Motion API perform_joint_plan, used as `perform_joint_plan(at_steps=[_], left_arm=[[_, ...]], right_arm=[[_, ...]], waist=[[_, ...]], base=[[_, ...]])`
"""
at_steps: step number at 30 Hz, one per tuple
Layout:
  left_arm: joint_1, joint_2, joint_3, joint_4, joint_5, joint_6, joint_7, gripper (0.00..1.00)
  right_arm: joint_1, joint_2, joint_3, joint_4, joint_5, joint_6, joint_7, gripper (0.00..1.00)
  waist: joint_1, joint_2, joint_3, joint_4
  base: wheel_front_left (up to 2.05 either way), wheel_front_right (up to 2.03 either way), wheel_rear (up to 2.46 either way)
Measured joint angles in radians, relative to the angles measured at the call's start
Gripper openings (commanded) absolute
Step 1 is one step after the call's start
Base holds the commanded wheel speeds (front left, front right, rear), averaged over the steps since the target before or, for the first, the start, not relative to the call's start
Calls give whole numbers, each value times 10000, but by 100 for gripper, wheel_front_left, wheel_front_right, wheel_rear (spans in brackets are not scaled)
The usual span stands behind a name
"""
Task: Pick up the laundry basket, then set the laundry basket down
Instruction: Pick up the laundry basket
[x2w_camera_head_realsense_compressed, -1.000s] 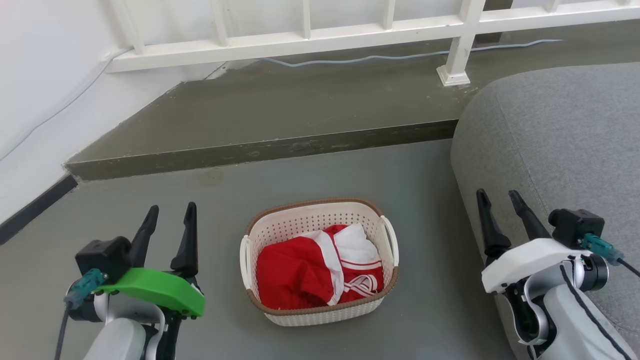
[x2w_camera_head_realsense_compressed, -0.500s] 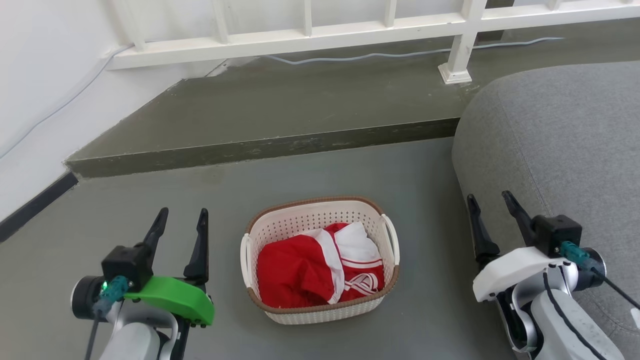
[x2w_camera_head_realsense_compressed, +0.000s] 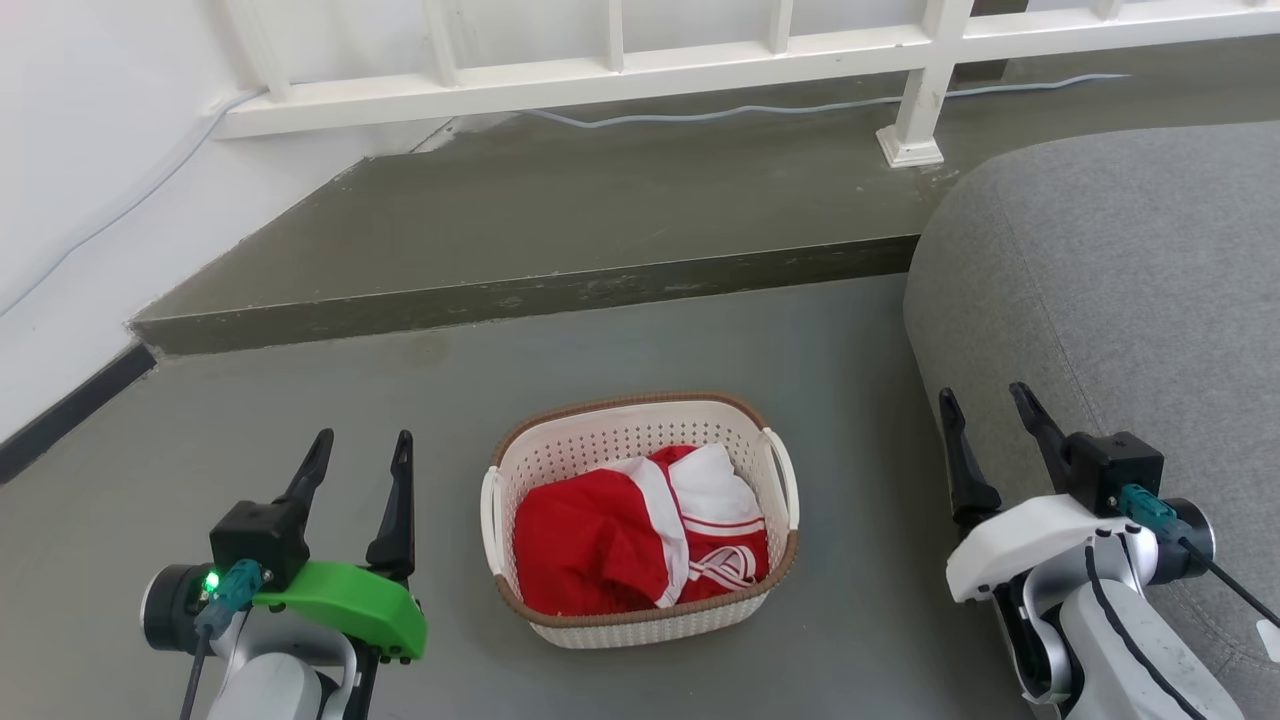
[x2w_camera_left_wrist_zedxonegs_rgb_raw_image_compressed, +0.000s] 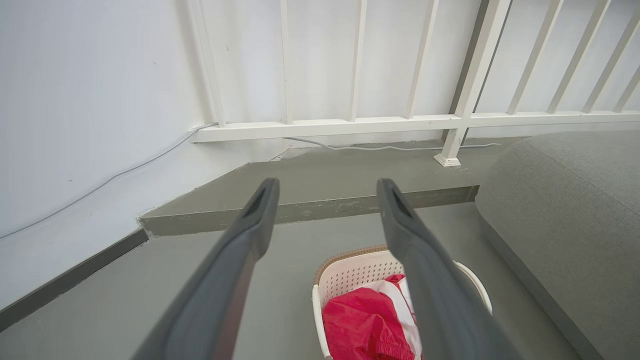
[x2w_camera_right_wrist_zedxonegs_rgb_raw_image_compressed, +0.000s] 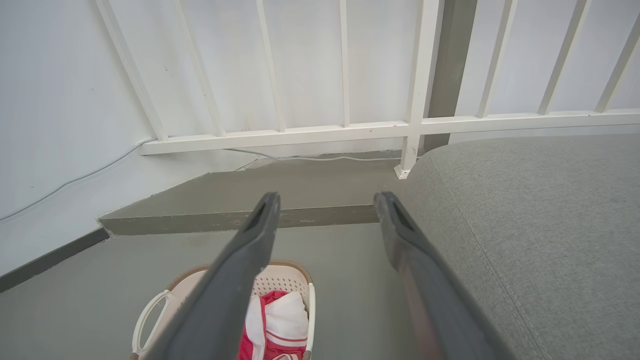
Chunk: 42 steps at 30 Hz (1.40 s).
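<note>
**Basket.** The basket (x2w_camera_head_realsense_compressed: 620, 437) stands upright on the floor (x2w_camera_head_realsense_compressed: 700, 340), level, with its brown rim uppermost. It lies between the two grippers and touches neither. One white loop handle (x2w_camera_head_realsense_compressed: 487, 510) shows on its left side and another on its right. A crumpled red and white garment (x2w_camera_head_realsense_compressed: 610, 545) lies inside, below the rim.

**Left gripper.** The left gripper (x2w_camera_head_realsense_compressed: 364, 437) is low, to the left of the basket, near it but apart. Its fingers are spread with nothing between them, and they point away from the robot toward the step (x2w_camera_head_realsense_compressed: 600, 210). A green cover (x2w_camera_head_realsense_compressed: 340, 595) sits behind the fingers, and a small green light is lit on the wrist. In the left wrist view the basket lies under the right-hand finger, which hides part of it.

**Right gripper.** The right gripper (x2w_camera_head_realsense_compressed: 981, 392) is to the right of the basket, clear of it, at the edge of the grey sofa (x2w_camera_head_realsense_compressed: 1120, 270). Its fingers are parted and hold nothing. Whether the fingers touch the sofa cannot be told. In the right wrist view the basket lies under the left-hand finger, with one handle visible beside it.

**Surroundings.** The step rises beyond the basket, well apart from it. A white railing (x2w_camera_head_realsense_compressed: 600, 75) stands on the step, with a pale cable (x2w_camera_head_realsense_compressed: 750, 113) running along its foot. A white wall (x2w_camera_head_realsense_compressed: 90, 120) with a dark skirting closes the left side.
</note>
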Motion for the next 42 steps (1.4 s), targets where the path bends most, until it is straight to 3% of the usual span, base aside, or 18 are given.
perform_joint_plan(at_steps=[22, 42], left_arm=[[-5, -146, 92, 173, -119, -2, 0, 100], [-279, -276, 73, 98, -207, -113, 0, 100]], right_arm=[[0, 134, -77, 94, -167, -58, -2, 100], [-304, 391, -63, 157, -261, -59, -2, 100]], waist=[[0, 0, 311, 26], [0, 0, 1549, 79]], base=[[0, 0, 0], [0, 0, 0]])
